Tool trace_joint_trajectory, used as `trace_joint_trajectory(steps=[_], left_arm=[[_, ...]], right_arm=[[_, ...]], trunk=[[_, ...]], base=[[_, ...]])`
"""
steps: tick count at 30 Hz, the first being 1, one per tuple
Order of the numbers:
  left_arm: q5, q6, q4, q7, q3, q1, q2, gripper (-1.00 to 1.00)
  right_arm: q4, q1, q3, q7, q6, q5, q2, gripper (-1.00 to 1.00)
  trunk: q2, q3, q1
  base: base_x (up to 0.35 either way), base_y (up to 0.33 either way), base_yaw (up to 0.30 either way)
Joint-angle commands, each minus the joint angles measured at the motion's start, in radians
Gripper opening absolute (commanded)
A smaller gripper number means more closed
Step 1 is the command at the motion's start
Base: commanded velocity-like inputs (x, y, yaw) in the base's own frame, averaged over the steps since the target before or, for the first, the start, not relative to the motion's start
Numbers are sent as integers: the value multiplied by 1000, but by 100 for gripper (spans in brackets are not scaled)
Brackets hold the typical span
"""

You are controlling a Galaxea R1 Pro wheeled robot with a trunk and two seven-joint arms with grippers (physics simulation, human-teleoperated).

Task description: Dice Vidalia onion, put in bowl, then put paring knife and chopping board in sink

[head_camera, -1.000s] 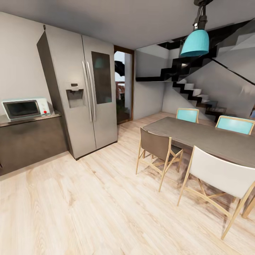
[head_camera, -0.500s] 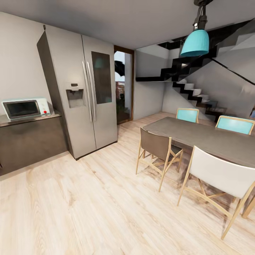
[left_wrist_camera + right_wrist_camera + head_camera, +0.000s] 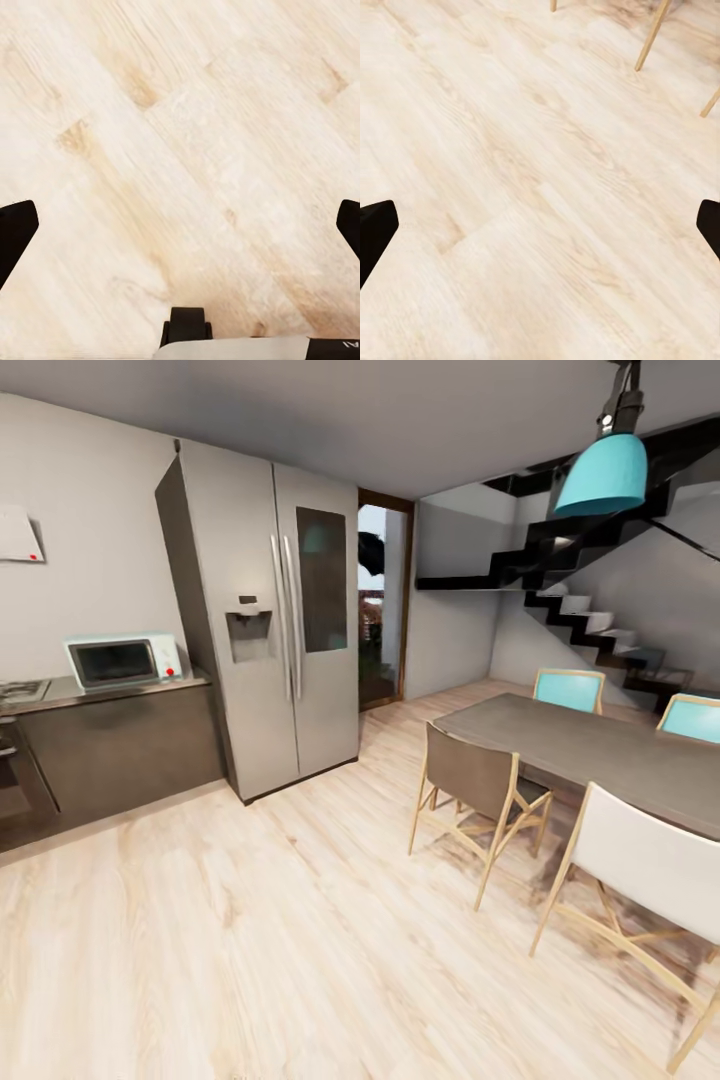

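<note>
pale wood floor (image 3: 187,135) lies under both wide-spread, empty grippers; the onion, likely light, firm and slippery, should want a grasp across its middle.

A tall steel fridge (image 3: 265,650) is standing against the pale wall (image 3: 70,560), anchoring the room. To its left a microwave (image 3: 122,661) is sitting on a dark counter (image 3: 110,745); to its right a doorway (image 3: 382,605) is opening outward. Farther right, black stairs (image 3: 590,620) are climbing behind a grey dining table (image 3: 590,750) ringed by chairs (image 3: 480,785), a turquoise pendant lamp (image 3: 603,472) hanging above. Pale wood flooring (image 3: 270,940) is spreading in front.
</note>
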Motion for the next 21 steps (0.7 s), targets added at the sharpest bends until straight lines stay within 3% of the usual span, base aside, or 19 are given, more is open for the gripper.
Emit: trace_joint_trajectory(steps=[1,21], left_arm=[[1,0,-1,0,1,0,0,100],[1,0,13,0,1,0,-1,100]], right_arm=[[1,-1,0,0,-3,0,0,100],[5,-1,3,0,-4,0,2,100]], trunk=[[0,-1,0],[0,-1,0]], base=[[0,0,249],[0,0,251]])
